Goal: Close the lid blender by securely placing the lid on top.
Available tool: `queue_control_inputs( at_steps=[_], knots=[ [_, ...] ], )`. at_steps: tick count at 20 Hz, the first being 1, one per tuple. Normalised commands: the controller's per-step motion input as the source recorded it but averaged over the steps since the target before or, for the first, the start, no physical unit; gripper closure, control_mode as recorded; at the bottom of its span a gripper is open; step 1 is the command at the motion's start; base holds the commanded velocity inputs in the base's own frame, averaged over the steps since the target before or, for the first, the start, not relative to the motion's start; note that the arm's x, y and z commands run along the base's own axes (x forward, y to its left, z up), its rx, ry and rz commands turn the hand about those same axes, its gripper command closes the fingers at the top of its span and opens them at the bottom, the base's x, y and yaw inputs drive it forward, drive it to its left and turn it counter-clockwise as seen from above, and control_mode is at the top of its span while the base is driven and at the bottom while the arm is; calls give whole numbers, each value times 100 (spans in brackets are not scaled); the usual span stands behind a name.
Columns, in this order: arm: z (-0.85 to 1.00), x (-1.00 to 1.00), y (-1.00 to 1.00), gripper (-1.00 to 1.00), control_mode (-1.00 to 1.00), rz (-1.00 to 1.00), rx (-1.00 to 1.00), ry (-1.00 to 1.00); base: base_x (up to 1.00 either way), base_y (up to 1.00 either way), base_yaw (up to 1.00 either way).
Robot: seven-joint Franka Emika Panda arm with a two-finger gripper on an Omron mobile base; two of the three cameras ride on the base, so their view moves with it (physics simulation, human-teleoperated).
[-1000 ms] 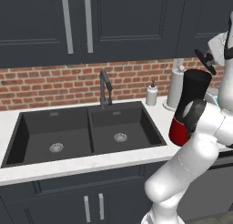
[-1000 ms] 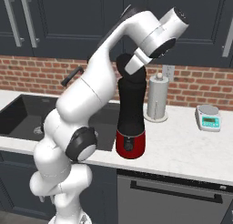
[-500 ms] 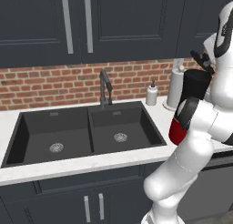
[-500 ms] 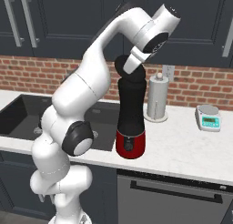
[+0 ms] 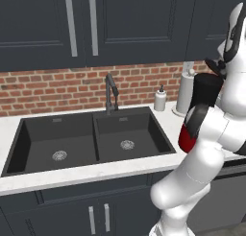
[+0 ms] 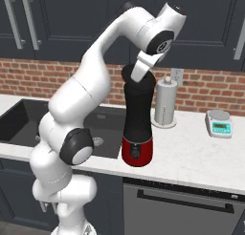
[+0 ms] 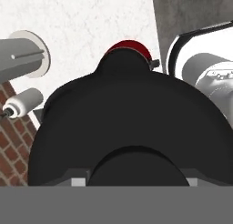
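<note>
White speckled countertop (image 6: 191,157) is running beneath dark cabinets and a red brick backsplash, and the blender (image 6: 138,129) is standing on it upright, just right of the black double sink (image 5: 91,141), with the paper-towel roll (image 6: 165,102) near behind it and the small scale (image 6: 220,124) well apart to the right. The gripper (image 6: 139,72) is hovering directly over the jar's mouth, pointing down, and the lid (image 7: 132,127) is held tilted above the jar's top, where the hand view is looking straight down on a broad black disc with the red base (image 7: 129,48) peeking out beyond it. The lid is not yet seated on the rim, since its raised edge is showing clear above the jar in the left base view. For this step, the operator is advised to be bringing the disc level and concentric with the jar, lowering straight down without sideways drift, and pressing until the lid is seating evenly all round; a tilted approach is likely to leave one edge riding high, and a lateral push could be tipping the tall, narrow-footed appliance. Release should be coming only once the lid is resting flat. The finger tips (image 7: 78,181) are showing as small grey corners either side of the central knob (image 7: 136,166), apparently pinching it, though actual contact is not being resolved clearly in these views.
</note>
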Motion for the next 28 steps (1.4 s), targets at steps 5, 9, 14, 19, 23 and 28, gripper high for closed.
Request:
queue_control_inputs(
  at_steps=[5,9,14,19,23,28],
  knots=[
    [-9,-30,11,100,-100,0,-13,0,0,0,0],
    [-11,-3,52,100,-100,0,-11,0,0,0,0],
    [-2,17,36,100,-100,0,-1,0,0,0,0],
    [-10,20,0,100,-100,0,0,0,0,0,0],
    [-4,13,-8,100,-100,0,0,0,0,0,0],
    [14,7,-12,100,-100,0,-1,0,0,0,0]
  ],
)
